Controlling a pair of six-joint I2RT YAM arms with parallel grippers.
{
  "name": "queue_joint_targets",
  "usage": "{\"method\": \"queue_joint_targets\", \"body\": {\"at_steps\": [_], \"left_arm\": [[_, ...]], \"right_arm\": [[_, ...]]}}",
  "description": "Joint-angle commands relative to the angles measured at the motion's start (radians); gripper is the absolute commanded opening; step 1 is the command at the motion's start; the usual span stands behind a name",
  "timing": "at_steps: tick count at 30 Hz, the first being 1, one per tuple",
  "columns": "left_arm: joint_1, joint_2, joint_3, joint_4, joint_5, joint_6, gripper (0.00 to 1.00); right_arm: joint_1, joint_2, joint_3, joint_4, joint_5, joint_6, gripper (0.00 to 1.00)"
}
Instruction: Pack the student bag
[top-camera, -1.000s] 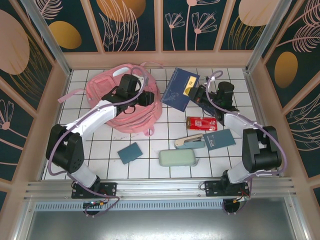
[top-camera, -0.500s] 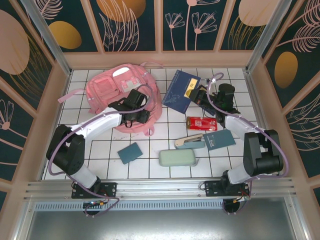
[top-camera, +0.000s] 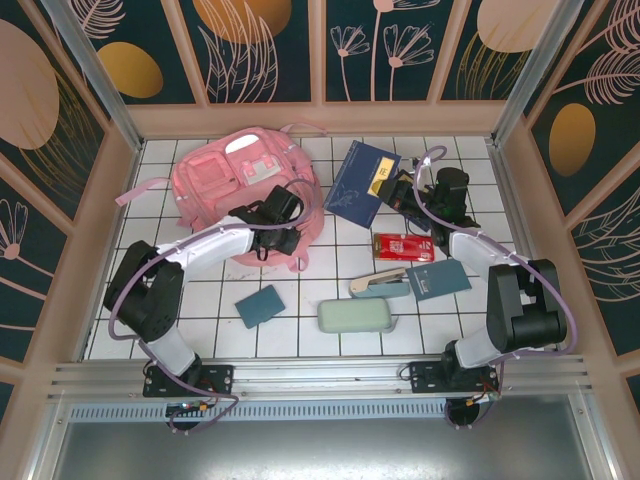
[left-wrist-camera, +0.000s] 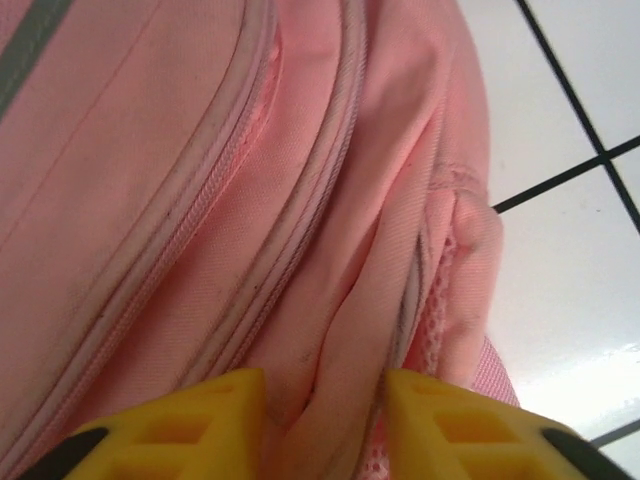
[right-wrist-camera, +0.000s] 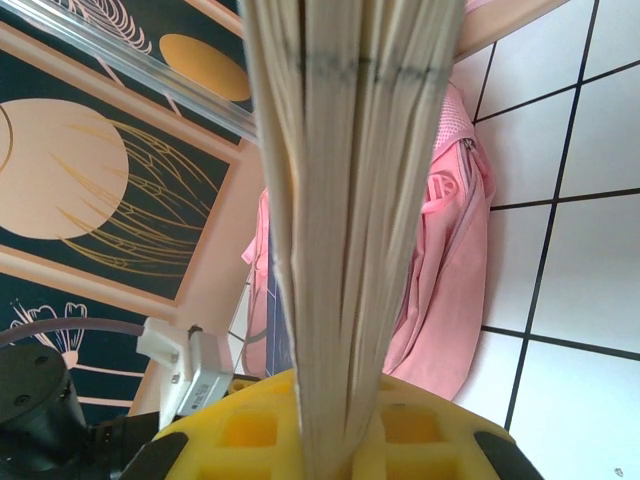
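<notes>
1. The left arm reached from 7 o'clock toward the middle, elbow bent. The left gripper (left-wrist-camera: 325, 400) was at the 4 o'clock edge of the student bag (top-camera: 215, 180).
2. The right arm stretched up to 1 o'clock. The right gripper (right-wrist-camera: 335, 425) was clamped on the page edge of a blue book (top-camera: 362, 178).
3. The student bag lay at 11 o'clock on the tiled table (top-camera: 210, 300). Its inside was hidden.
4. A fold of the student bag sat between the left yellow fingers (left-wrist-camera: 190, 425), not yet pinched.

The pink student bag (top-camera: 215, 185) lies slumped, front pockets up, far left.
</notes>
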Motion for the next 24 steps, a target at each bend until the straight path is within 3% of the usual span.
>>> {"method": "queue_joint_targets", "body": {"at_steps": [1, 5, 15, 24], "left_arm": [[-0.005, 0.012, 0.030, -0.027, -0.030, 0.014, 0.21], [-0.004, -0.003, 0.049, -0.034, -0.045, 0.008, 0.00], [-0.004, -0.089, 0.209, -0.102, -0.195, -0.049, 0.00], [-0.004, -0.109, 0.352, -0.092, -0.319, -0.113, 0.00]], "right_arm": [[0.009, -0.027, -0.006, 0.029, -0.004, -0.004, 0.00], [0.010, -0.030, -0.005, 0.021, -0.006, -0.002, 0.00], [0.088, 0.003, -0.019, 0.044, 0.044, 0.070, 0.00], [0.207, 0.063, -0.040, 0.100, 0.217, 0.249, 0.00]]}}
